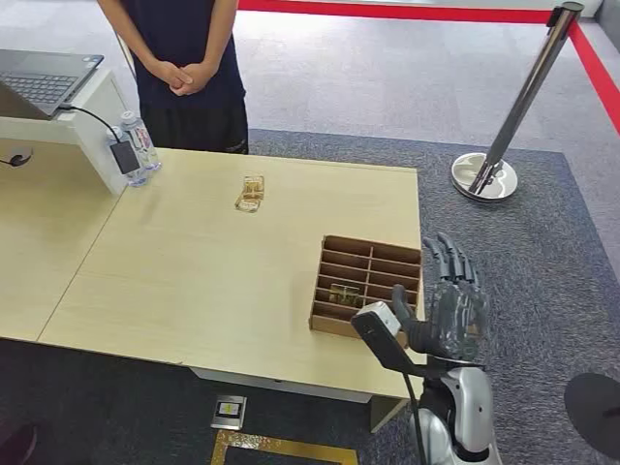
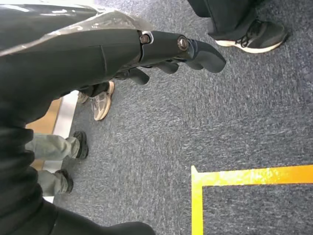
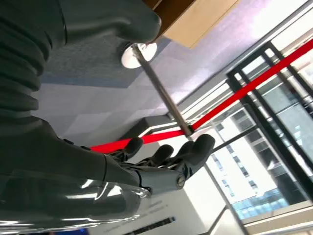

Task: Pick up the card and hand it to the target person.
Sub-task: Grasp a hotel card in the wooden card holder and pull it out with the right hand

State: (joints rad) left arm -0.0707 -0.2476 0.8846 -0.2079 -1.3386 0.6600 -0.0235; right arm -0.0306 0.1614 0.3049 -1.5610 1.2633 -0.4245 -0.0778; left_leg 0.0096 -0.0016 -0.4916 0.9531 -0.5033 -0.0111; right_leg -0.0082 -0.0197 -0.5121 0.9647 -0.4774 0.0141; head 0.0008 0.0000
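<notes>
A brown divided box stands at the near right corner of the light wooden table. A small greenish card lies in one of its front compartments. My right hand is raised just right of the box, beside the table edge, fingers spread and holding nothing. The right wrist view shows the right hand with its fingers stretched out and bare. My left hand hangs over the carpet, fingers extended and holding nothing. A person in dark clothes stands at the far side of the table with their hands clasped.
A small card-like object lies mid-table toward the person. A laptop on a white stand and water bottles sit at the far left. A stanchion with red belt stands at the right. People's shoes are near my left arm.
</notes>
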